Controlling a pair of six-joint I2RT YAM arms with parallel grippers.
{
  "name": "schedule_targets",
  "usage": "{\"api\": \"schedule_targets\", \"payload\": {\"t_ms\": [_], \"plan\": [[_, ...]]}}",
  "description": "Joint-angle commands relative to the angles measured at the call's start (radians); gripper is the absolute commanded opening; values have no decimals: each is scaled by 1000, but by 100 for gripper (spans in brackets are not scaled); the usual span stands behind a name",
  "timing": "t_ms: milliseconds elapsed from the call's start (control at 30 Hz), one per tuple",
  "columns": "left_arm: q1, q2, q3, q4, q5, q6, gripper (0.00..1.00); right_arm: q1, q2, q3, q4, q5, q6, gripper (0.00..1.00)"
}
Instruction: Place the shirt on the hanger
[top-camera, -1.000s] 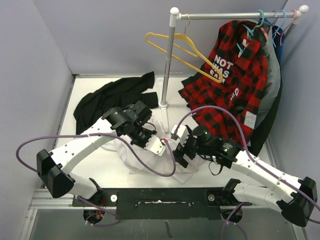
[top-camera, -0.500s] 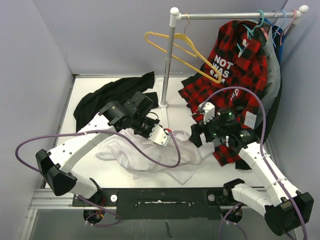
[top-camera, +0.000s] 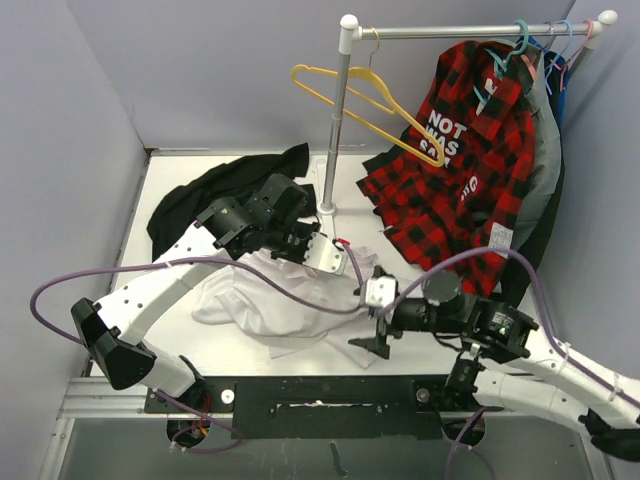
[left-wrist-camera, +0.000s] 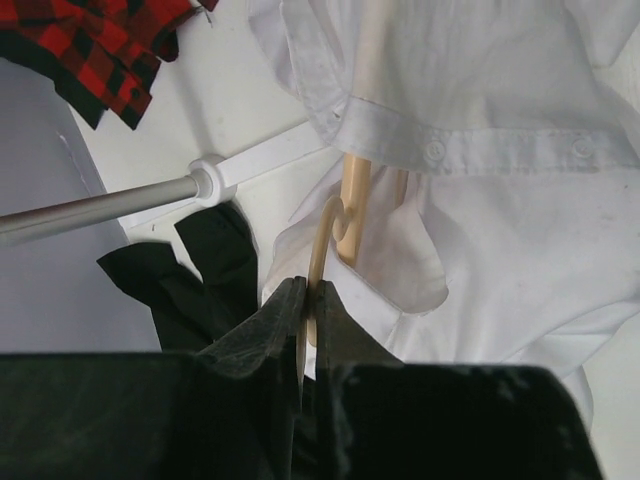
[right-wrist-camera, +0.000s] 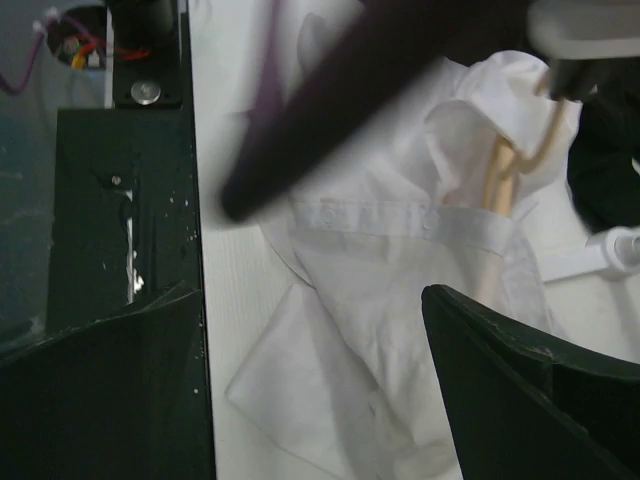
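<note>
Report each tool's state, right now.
Left tool: closed on the hook of the hanger.
Right tool: open, holding nothing.

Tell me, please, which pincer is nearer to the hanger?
Left. The left pincer is shut on the hook of the hanger; the right pincer hangs open above the shirt, apart from the hanger.

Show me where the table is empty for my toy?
Bare table lies along the near edge, between the white shirt and the black rail. A smaller patch sits at the back, between black garment and plaid shirt, by the rack pole. The middle is crowded.
</note>
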Motion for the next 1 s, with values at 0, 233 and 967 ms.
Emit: {"api": "schedule_targets", "payload": {"t_ms": [0,233,967], "plan": [[10,1,99,63,53,-103,0,249,23,-101,-5,298,-295,98],[12,20,127,40,85,-168,0,443,146,-258,246,668,-610,98],[11,40,161,13,109,-223,0,459,696,-203,784,658,-872,44]]}}
